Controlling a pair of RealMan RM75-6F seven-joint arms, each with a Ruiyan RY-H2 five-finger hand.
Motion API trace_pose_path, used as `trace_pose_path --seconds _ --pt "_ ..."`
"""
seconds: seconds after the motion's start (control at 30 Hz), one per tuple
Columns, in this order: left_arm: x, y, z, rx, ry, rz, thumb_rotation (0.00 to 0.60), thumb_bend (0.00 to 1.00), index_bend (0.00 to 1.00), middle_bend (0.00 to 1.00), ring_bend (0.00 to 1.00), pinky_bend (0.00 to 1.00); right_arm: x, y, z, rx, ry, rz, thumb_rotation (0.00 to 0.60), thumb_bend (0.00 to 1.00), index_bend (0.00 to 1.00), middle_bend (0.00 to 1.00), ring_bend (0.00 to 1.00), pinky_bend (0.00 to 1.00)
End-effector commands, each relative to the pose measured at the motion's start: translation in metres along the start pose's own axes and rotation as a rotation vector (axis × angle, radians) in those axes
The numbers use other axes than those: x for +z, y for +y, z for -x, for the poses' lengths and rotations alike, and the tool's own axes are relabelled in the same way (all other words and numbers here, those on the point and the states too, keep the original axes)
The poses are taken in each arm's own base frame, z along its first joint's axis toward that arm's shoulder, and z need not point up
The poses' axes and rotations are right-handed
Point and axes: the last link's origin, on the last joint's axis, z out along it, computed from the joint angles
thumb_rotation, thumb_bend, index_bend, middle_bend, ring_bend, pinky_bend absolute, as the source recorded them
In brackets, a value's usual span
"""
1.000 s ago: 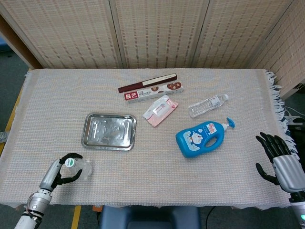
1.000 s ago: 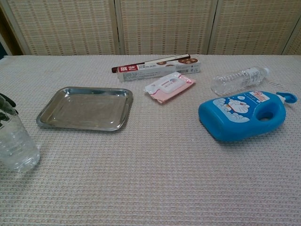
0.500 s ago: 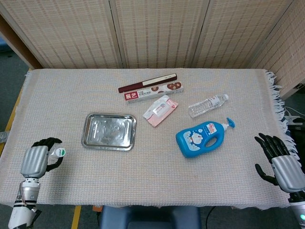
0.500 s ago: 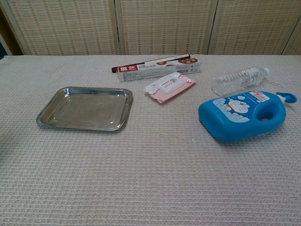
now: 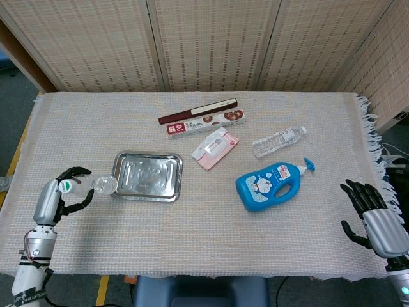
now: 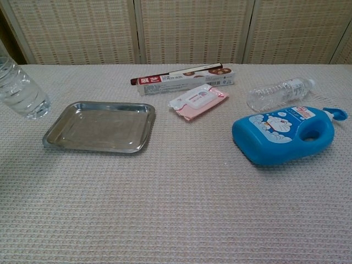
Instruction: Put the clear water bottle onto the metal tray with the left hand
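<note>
My left hand (image 5: 54, 198) grips a clear water bottle (image 5: 89, 185) with a green-marked cap, held in the air at the table's left side. The bottle's base points toward the left edge of the metal tray (image 5: 146, 176). In the chest view the same bottle (image 6: 21, 91) shows tilted at the upper left, just beyond the tray (image 6: 99, 127), and the hand itself is out of frame. My right hand (image 5: 376, 216) hangs at the table's right edge with its fingers spread and nothing in it.
A second clear bottle (image 5: 278, 141) lies on its side at the right. A blue detergent bottle (image 5: 270, 185) lies in front of it. A pink packet (image 5: 215, 148) and a long red box (image 5: 206, 121) sit behind the tray.
My left hand has carried the bottle up and forward, from the table's front left toward the tray's left edge. The bottle has come back into the chest view. The right hand has barely moved.
</note>
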Motion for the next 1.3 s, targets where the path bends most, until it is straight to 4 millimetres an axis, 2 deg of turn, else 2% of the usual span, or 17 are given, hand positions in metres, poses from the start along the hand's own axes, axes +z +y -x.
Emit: trace_pose_path --seconds 0.03,0.1,0.2,0.23,0.33,0.4,0.47,0.6,0.77,1.03,1.13,1.3 --pt "0.011 0.025 -0.011 -0.317 -0.058 0.056 0.600 0.39 0.52 0.64 0.48 0.42 0.000 0.000 0.001 -0.002 -0.003 0.001 0.600 0.18 0.00 0.00 0.00 0.04" --pt "0.013 0.019 -0.013 -0.233 -0.054 0.052 0.600 0.39 0.52 0.64 0.48 0.42 0.000 0.000 0.001 -0.004 -0.007 0.003 0.600 0.18 0.00 0.00 0.00 0.04" --pt "0.018 0.004 -0.016 0.132 0.026 0.064 0.600 0.39 0.53 0.64 0.48 0.43 0.001 0.000 0.002 -0.006 -0.008 0.003 0.600 0.18 0.00 0.00 0.00 0.04" --pt "0.020 -0.001 -0.016 0.309 0.086 0.086 0.600 0.39 0.53 0.64 0.48 0.43 0.001 0.000 0.002 -0.006 -0.008 0.004 0.600 0.18 0.00 0.00 0.00 0.04" --pt "0.024 -0.008 -0.011 0.666 0.207 0.130 0.600 0.38 0.53 0.64 0.48 0.43 0.001 0.000 0.002 -0.008 -0.009 0.005 0.600 0.18 0.00 0.00 0.00 0.04" --pt "0.025 -0.009 -0.008 0.803 0.241 0.176 0.600 0.38 0.53 0.65 0.48 0.44 0.001 0.000 0.002 -0.006 -0.007 0.003 0.600 0.18 0.00 0.00 0.00 0.04" --pt "0.023 -0.007 -0.003 0.864 0.250 0.241 0.600 0.38 0.54 0.66 0.49 0.45 0.000 0.000 0.001 -0.006 -0.005 0.003 0.600 0.18 0.00 0.00 0.00 0.04" --pt "0.018 -0.001 0.003 0.753 0.216 0.273 0.600 0.38 0.55 0.66 0.50 0.46 0.000 0.000 0.002 -0.006 -0.008 0.002 0.600 0.18 0.00 0.00 0.00 0.04" --pt "0.013 0.016 0.007 0.295 0.076 0.222 0.600 0.38 0.55 0.67 0.50 0.46 0.000 0.000 0.001 -0.003 -0.004 0.000 0.600 0.18 0.00 0.00 0.00 0.04" --pt "0.010 0.030 0.003 -0.057 -0.003 0.218 0.600 0.38 0.55 0.66 0.50 0.46 -0.001 0.000 0.002 -0.004 -0.012 0.000 0.600 0.18 0.00 0.00 0.00 0.04" --pt "0.011 0.030 0.001 -0.136 -0.042 0.194 0.600 0.39 0.55 0.66 0.50 0.46 0.000 0.000 0.001 -0.004 -0.012 0.002 0.600 0.18 0.00 0.00 0.00 0.04" --pt "0.011 0.024 0.000 -0.096 -0.068 0.160 0.600 0.39 0.55 0.66 0.50 0.46 0.000 0.000 0.001 -0.001 -0.014 0.001 0.600 0.18 0.00 0.00 0.00 0.04"
